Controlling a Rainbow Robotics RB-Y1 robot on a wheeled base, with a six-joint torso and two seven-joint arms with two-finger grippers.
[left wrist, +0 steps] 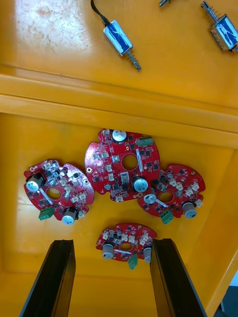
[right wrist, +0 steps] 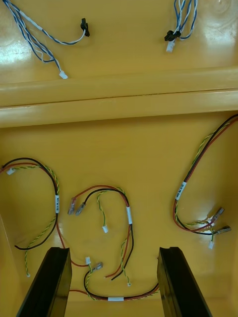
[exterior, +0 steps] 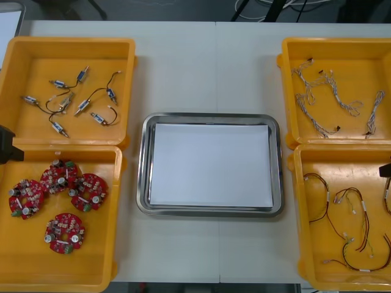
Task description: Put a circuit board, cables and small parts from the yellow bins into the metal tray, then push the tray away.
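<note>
Empty metal tray (exterior: pixel 211 212) mid counter (exterior: pixel 183 67), awaiting load. Left of tray, left jaws spread above circuit boards (left wrist: pixel 111 168), lined for grab; right of tray, right jaws spread above red and yellow cables (right wrist: pixel 129 213).

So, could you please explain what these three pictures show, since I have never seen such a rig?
It is a robot with two arms, each ending in a two-finger gripper. The wide picture looks down from above the arms at a table. In the middle lies a metal tray, white inside, with nothing in it. On the robot's left, the left far bin holds small metal parts and the left near bin four red boards. On its right, the right far bin holds blue and white cables and the right near bin red and yellow cables. The two tall pictures come from cameras on the wrists. The left gripper hangs open over the boards, the right gripper open over the red and yellow cables. Neither holds anything.
</note>
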